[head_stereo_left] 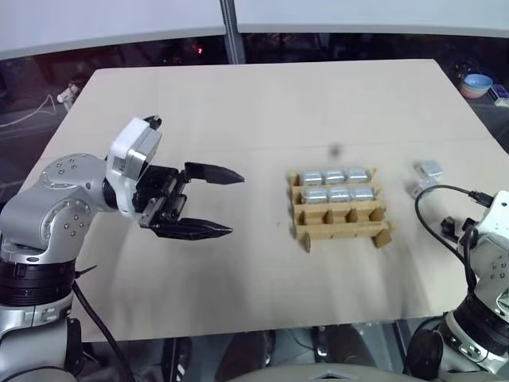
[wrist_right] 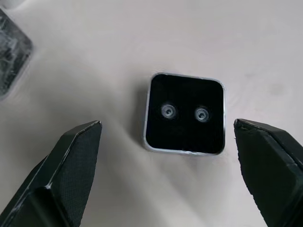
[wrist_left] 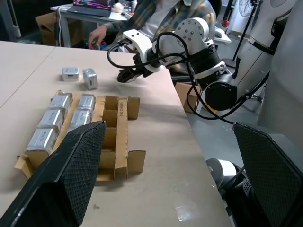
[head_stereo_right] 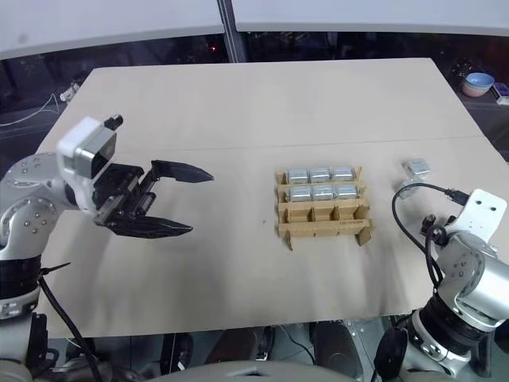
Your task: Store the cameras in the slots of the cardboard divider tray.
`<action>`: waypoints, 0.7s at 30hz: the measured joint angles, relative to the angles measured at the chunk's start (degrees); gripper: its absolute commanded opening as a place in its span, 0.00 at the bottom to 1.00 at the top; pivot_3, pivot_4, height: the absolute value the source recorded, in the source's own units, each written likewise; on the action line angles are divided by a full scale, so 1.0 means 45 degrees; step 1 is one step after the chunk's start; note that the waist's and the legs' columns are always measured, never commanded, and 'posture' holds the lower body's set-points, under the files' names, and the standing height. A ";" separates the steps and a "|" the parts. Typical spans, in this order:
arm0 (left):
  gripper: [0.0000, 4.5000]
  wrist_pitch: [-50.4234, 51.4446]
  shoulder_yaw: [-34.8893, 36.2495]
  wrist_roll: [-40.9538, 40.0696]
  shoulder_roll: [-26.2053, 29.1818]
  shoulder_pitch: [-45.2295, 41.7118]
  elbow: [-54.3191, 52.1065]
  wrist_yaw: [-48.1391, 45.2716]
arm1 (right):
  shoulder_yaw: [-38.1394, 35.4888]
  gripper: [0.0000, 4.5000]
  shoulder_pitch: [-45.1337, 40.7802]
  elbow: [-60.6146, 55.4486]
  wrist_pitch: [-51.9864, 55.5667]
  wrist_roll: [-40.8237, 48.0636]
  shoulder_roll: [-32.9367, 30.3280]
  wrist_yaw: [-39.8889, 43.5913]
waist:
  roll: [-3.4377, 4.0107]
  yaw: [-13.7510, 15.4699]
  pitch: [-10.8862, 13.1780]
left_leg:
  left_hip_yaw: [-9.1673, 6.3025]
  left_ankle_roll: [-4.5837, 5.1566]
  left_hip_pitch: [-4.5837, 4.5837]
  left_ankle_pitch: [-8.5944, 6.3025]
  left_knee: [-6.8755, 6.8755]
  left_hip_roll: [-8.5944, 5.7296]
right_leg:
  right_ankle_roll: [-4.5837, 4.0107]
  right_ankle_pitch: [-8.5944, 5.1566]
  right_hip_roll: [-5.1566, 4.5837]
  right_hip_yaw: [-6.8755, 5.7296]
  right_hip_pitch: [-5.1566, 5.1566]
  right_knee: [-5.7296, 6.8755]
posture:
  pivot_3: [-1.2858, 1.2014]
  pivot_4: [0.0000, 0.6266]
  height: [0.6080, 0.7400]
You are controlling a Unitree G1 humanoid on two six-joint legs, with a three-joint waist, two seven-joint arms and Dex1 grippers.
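In the left eye view, the cardboard divider tray [head_stereo_left: 339, 208] stands on the bench [head_stereo_left: 254, 111], a little to the right of its middle. The two far rows hold six cameras [head_stereo_left: 339, 185], and the near row of three slots is empty. Two loose cameras [head_stereo_left: 427, 177] lie well to the right of the tray, near the right arm. The left hand [head_stereo_left: 215, 202] hovers well to the left of the tray, its fingers spread wide and holding nothing.

The right eye view gives the same layout: the loose cameras are clearly on the right arm's side, and the tray lies between them and the left hand.

In the left wrist view, the right hand [wrist_left: 127, 75] hangs just beside the two loose cameras, beyond the far end of the tray.

In the right wrist view, one camera [wrist_right: 184, 113] lies with its dark lens face up, directly between the two spread fingers [wrist_right: 61, 179] and a little ahead of them. The right hand is released and empty. I judge that the next move is a straight descent onto this camera.
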 measured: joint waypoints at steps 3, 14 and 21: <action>1.00 0.0012 0.0005 -0.0015 0.0000 0.0009 -0.0036 0.0039 | 0.0010 0.62 0.0005 0.0079 -0.0042 -0.0250 0.0003 0.0043 | 0.0001 -0.0009 0.0000 | 0.0002 0.0000 0.0002 0.0000 -0.0002 0.0000 | 0.0000 0.0000 0.0001 0.0003 -0.0001 0.0002 | 0.52 0.24 1.00; 1.00 0.0934 0.0080 -0.0275 -0.0327 -0.0042 -0.0540 0.1974 | 0.1653 0.42 0.2117 -0.0103 -0.2016 0.0108 -0.1741 0.2153 | 0.0007 0.0025 0.0003 | 0.0004 0.0002 -0.0001 0.0000 -0.0002 -0.0003 | 0.0002 0.0000 -0.0003 0.0007 0.0001 -0.0002 | 0.52 0.24 1.00; 1.00 0.5975 0.0051 -0.3287 -0.0974 -0.2236 -0.0966 0.7473 | 0.3056 0.42 0.2828 -0.2670 -0.7379 0.4285 -0.5257 0.9349 | -0.0009 -0.0268 0.0005 | -0.0010 0.0006 0.0016 -0.0002 0.0008 0.0013 | 0.0007 -0.0001 0.0019 -0.0006 0.0024 0.0005 | 0.52 0.24 1.00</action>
